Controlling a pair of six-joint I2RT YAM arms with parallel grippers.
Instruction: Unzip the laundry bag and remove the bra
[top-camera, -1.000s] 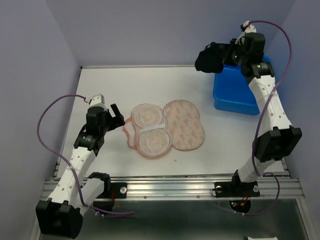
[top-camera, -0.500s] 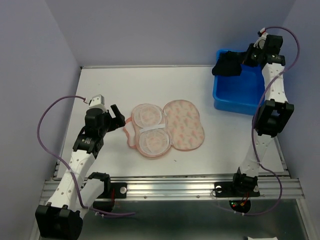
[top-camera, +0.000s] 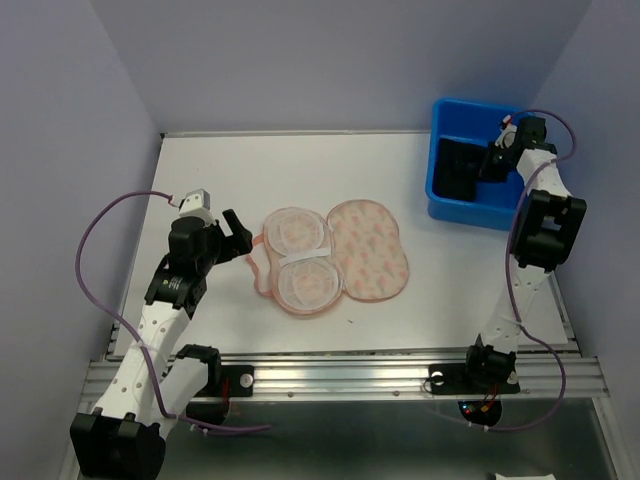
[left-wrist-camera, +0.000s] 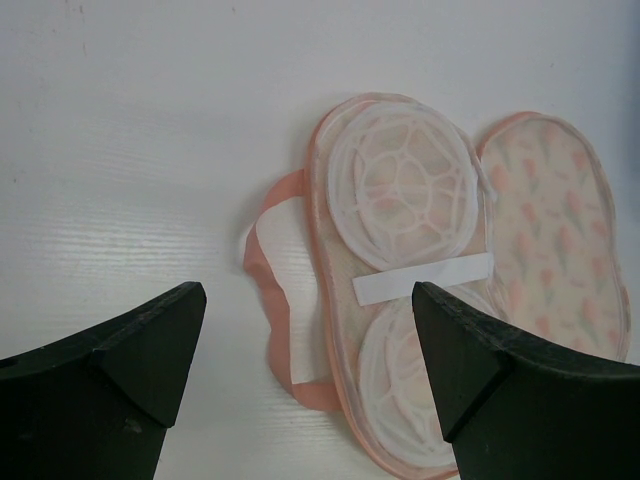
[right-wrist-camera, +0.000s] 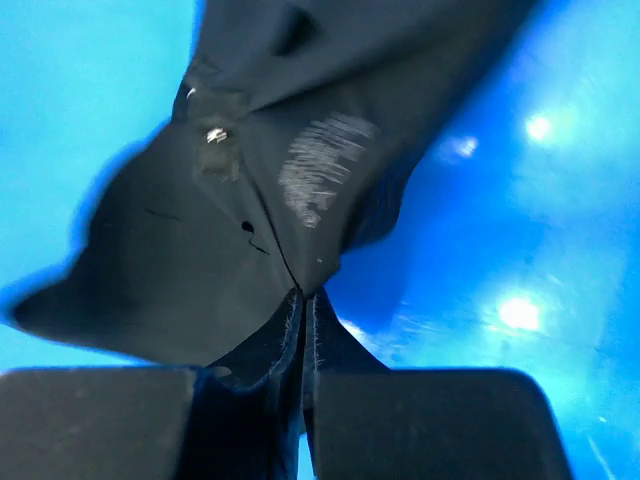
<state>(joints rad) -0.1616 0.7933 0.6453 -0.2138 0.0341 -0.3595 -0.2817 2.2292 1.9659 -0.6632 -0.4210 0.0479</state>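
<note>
The white flat table (top-camera: 200, 170) carries everything. The cream, orange-pink printed, two-lobed fabric laundry bag (top-camera: 368, 250) lies on it, unzipped and folded open, its white round inner cups facing up and its pink strap (left-wrist-camera: 272, 300) looped out on its left.

Right of the bag and farther back, well apart from it, sits the blue plastic rectangular tub (top-camera: 470, 215). The small black soft fabric bra (right-wrist-camera: 250, 200) is out of the bag and down inside that tub, over the blue floor.

The right gripper (right-wrist-camera: 303, 300) reaches into the tub, its fingers pinched tight on a fold of the bra. The left gripper (left-wrist-camera: 308, 295) hovers just left of the bag, over the strap, with its fingers spread wide and nothing between them.

The step in hand looks like the release, with the task nearly finished. To do it well, part the right fingers fully while the cloth hangs low in the tub, then lift straight up (soft fabric tends to cling to the pads). Check that the bra drops free before swinging back toward the bag. The left arm need not move.
</note>
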